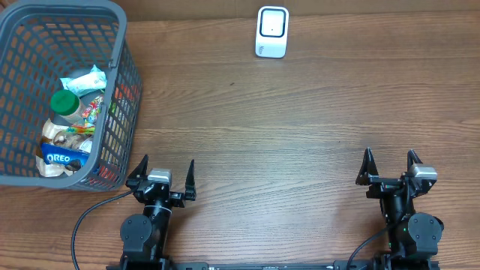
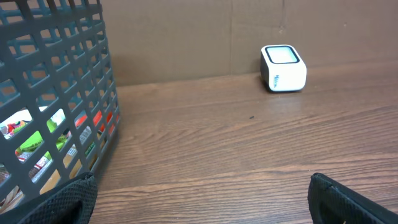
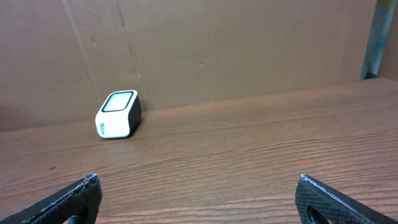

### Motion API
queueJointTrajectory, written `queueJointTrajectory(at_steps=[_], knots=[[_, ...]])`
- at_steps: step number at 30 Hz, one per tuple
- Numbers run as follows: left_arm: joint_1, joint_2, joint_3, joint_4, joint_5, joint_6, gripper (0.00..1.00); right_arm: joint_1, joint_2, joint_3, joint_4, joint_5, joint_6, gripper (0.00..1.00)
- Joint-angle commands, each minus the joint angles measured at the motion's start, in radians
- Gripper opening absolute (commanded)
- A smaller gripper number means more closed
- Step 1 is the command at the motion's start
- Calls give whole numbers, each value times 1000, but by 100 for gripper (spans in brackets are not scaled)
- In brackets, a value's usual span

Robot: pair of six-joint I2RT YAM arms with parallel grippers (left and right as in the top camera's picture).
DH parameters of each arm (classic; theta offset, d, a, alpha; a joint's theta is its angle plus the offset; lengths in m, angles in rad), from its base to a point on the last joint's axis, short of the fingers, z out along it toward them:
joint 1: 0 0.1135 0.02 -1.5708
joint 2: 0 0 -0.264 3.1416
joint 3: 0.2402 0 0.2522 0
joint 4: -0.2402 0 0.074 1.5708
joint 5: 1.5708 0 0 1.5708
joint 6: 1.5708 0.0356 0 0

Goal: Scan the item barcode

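Right, both arms sit at the near edge of the table (image 1: pixel 285 131). Left gripper (image 1: pixel 166 165): jaws spread wide, nothing between them, just bare wood. Right gripper (image 1: pixel 389 157): same, jaws wide apart and empty. Neither touches anything. In the left wrist view only the black fingertips (image 2: pixel 59 202) show in the bottom corners; likewise the right wrist view, fingertips (image 3: pixel 68 199) low at each side. A black cable (image 1: pixel 79 225) loops off the left arm's base at the near-left.

Next out, at the left side: grey mesh basket (image 1: pixel 120 75), upright; its near corner is just beyond and left of the left gripper, apart from it. The items are all inside it, heaped at the near end. A blue Oreo pack (image 1: pixel 60 156) is nearest; a bottle (image 1: pixel 64 103) with a green cap is behind that; a white-and-teal packet (image 1: pixel 88 77) is further back against the right wall. Other wrappers are mixed in, red and green bits showing through the mesh in the left wrist view; can't make out a barcode on any of them.

The middle of the table is plain wood grain.

Farthest: scanner (image 1: pixel 271 31), a small white box with a dark-framed window, standing at the far edge roughly midway across, well apart from the basket and both grippers. The wrist views put it just in front of a brown wall (image 3: pixel 249 50).
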Motion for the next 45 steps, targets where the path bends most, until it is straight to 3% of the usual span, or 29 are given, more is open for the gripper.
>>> queueJointTrajectory(at_steps=[1, 33, 36, 40, 45], knots=[[5, -4, -4, -1, -6, 5, 100, 1, -12, -10, 6, -1, -3, 100], [5, -4, -4, -1, -22, 4, 100, 1, -12, -10, 6, -1, -3, 100], [5, -4, 1, 0, -21, -47, 100, 1, -12, -10, 6, -1, -3, 100], [5, -4, 86, -87, -13, -140, 100, 1, -12, -10, 6, -1, -3, 100], [5, 21, 317, -280, -22, -153, 100, 1, -12, -10, 6, -2, -3, 100]])
